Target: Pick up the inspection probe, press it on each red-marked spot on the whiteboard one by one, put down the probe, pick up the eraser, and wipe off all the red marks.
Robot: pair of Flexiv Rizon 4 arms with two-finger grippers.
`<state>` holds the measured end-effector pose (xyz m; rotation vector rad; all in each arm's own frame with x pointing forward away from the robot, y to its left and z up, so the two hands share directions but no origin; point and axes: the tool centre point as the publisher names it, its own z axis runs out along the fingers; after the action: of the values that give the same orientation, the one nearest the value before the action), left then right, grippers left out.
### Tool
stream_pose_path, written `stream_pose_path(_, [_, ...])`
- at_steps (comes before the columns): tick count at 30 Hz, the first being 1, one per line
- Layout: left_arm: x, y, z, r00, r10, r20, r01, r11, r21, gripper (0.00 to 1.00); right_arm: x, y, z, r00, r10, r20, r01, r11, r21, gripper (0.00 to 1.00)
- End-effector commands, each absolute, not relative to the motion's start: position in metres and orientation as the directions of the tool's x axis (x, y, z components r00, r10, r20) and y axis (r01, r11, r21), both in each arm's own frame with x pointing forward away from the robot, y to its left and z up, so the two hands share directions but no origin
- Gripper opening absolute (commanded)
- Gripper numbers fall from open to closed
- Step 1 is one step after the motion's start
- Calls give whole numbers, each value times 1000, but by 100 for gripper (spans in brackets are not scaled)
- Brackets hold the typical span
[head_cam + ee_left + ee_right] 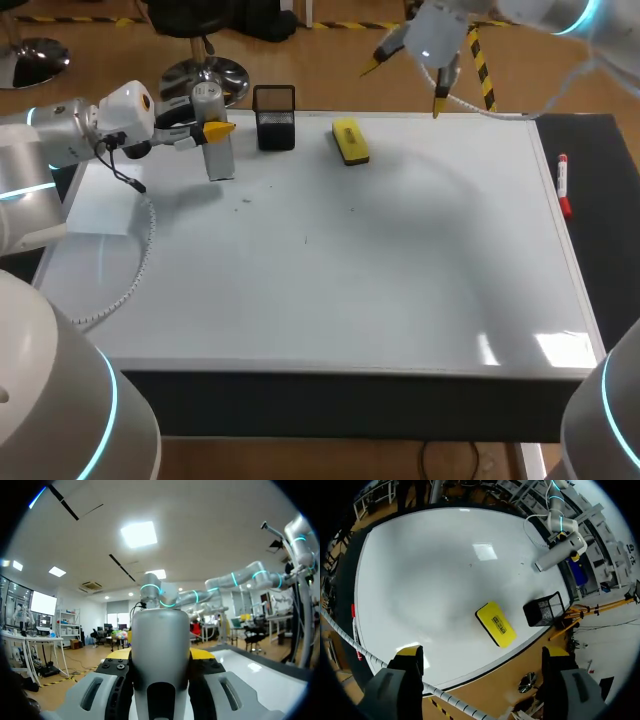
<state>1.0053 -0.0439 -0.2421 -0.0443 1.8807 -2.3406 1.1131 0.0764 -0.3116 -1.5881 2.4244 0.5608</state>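
Whiteboard (400, 280) covers nearly the whole bench. My left tool (214, 130) is clamped on the grey inspection probe (216, 150), which stands upright over the board's far left corner; I cannot tell whether its lower end touches the surface. Just beside the probe sits a black mesh holder (275, 122), and the yellow eraser (350, 140) lies flat near the far edge, apart from the holder. My right tool (404, 88) hangs above the far edge with its fingers spread wide, holding nothing. A red marker (564, 186) lies along the right side.
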Motion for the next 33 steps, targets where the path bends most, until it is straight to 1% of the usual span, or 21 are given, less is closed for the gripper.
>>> stream_pose_path(1, [1005, -44, -241, -990, -129, -65, 91, -208, -974, 0, 1102, 58, -286, -450, -809, -378, -891, 435, 130, 100])
stream_pose_path(2, [1005, -44, -241, -990, -129, -65, 91, -208, -974, 0, 1102, 57, -283, -474, -804, -359, -879, 456, 140, 100])
stream_pose_path(9, [1005, -44, -241, -990, -129, -65, 91, -208, -974, 0, 1100, 42, -269, -559, -735, -383, -826, 535, 178, 100])
stream_pose_path(14, [1005, -44, -241, -990, -129, -65, 91, -208, -974, 0, 1103, 25, -266, -667, -648, -368, -744, 607, 279, 100])
stream_pose_path(21, [1005, -44, -241, -990, -129, -65, 91, -208, -974, 0, 1100, 5, -254, -703, -580, -412, -708, 626, 326, 100])
stream_pose_path(25, [1005, -44, -241, -990, -129, -65, 91, -208, -974, 0, 1100, -4, -246, -753, -529, -393, -656, 650, 383, 100])
stream_pose_path(33, [1005, -44, -241, -990, -129, -65, 91, -208, -974, 0, 1096, -15, -229, -759, -489, -431, -644, 663, 381, 100])
